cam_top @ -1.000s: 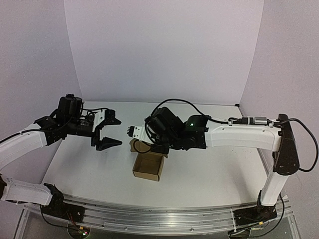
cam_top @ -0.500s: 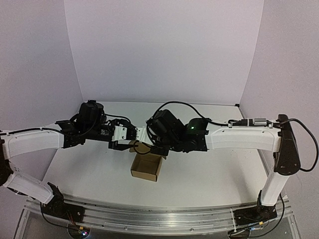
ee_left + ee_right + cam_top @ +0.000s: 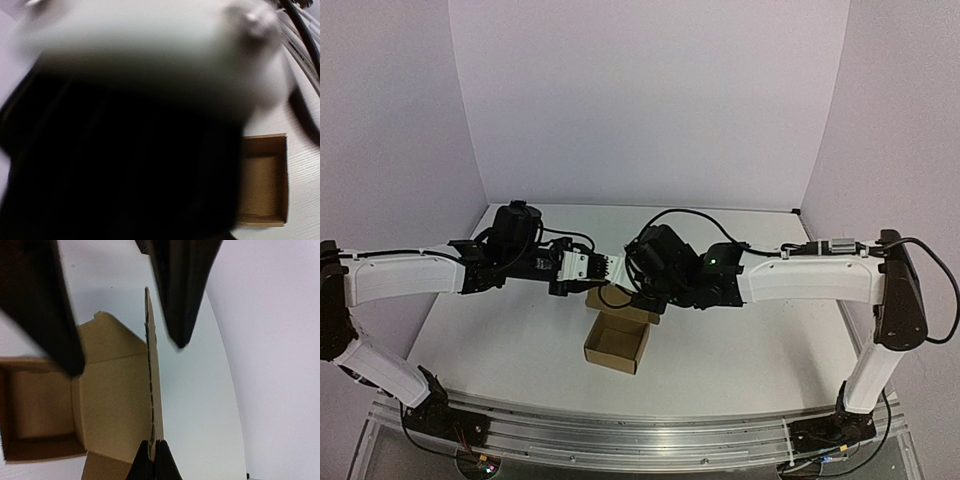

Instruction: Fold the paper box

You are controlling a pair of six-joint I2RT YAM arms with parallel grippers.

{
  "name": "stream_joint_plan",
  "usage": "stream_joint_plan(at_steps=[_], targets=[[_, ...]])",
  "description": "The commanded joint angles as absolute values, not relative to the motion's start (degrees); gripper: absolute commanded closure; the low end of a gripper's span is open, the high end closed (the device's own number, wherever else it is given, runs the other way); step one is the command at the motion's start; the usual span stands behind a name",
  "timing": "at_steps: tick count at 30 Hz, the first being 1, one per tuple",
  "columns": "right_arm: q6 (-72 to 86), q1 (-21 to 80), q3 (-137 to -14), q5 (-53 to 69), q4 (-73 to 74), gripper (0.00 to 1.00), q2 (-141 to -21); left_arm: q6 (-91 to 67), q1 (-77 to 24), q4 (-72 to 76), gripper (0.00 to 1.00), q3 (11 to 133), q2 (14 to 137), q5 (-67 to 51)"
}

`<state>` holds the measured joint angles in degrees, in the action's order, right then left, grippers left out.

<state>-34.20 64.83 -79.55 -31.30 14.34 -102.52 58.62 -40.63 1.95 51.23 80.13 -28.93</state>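
The brown paper box (image 3: 617,342) sits open on the table, its lid (image 3: 608,298) raised at the back. In the right wrist view my right gripper (image 3: 154,452) is shut on the lid's thin edge flap (image 3: 150,365), with the box's inside (image 3: 40,405) to the left. My left gripper (image 3: 127,356) is open, with one black finger (image 3: 47,315) over the lid's inner face and the other (image 3: 180,290) beyond the edge. In the top view it is at the lid's far side (image 3: 592,270). The left wrist view is mostly blocked by a dark blur, with the box (image 3: 262,180) at the right.
White table (image 3: 740,340) with lilac walls behind and on both sides. Both arms meet over the table's middle. A black cable (image 3: 685,212) loops above the right wrist. A metal rail (image 3: 640,435) runs along the near edge.
My left arm has swung right from the table's left side to the lid and meets the right gripper there. The box has shifted slightly nearer.
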Motion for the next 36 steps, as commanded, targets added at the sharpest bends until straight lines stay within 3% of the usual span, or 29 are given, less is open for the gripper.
stream_joint_plan(at_steps=[1, 5, 12, 18, 25, 27, 33, 36], targets=[[-36.2, 66.7, -76.1, -27.9, 6.8, 0.99, -96.0, 47.9, -32.5, 2.3, 0.51, 56.1, 80.4, -39.9], [-36.4, 66.7, -75.9, -28.4, 6.7, 0.99, -96.1, 53.3, -32.7, 1.4, 0.48, 54.5, 79.8, -45.5], [-38.2, 66.7, -77.6, -29.0, 6.3, 0.99, -97.7, 55.3, -35.1, 0.4, 0.53, 56.2, 80.0, -43.9], [-38.7, 66.7, -77.8, -29.1, 4.9, 0.99, -97.9, 63.7, -38.8, -2.8, 0.64, 53.0, 77.5, -41.1], [-37.1, 66.6, -77.4, -29.2, 4.5, 0.96, -98.5, 69.2, -41.1, -0.1, 0.93, 52.9, 79.0, -31.8], [-34.3, 66.7, -77.5, -29.3, 4.5, 0.85, -98.6, 69.9, -41.2, 1.6, 1.0, 51.6, 78.5, -31.1], [-15.4, 66.4, -77.1, -21.5, 7.3, 0.35, -92.9, 70.8, -41.2, 3.7, 1.0, 47.8, 76.9, -29.3], [-1.6, 64.9, -76.7, -11.0, 10.9, 0.26, -88.9, 70.8, -41.2, 3.8, 1.0, 46.8, 76.6, -29.4]])
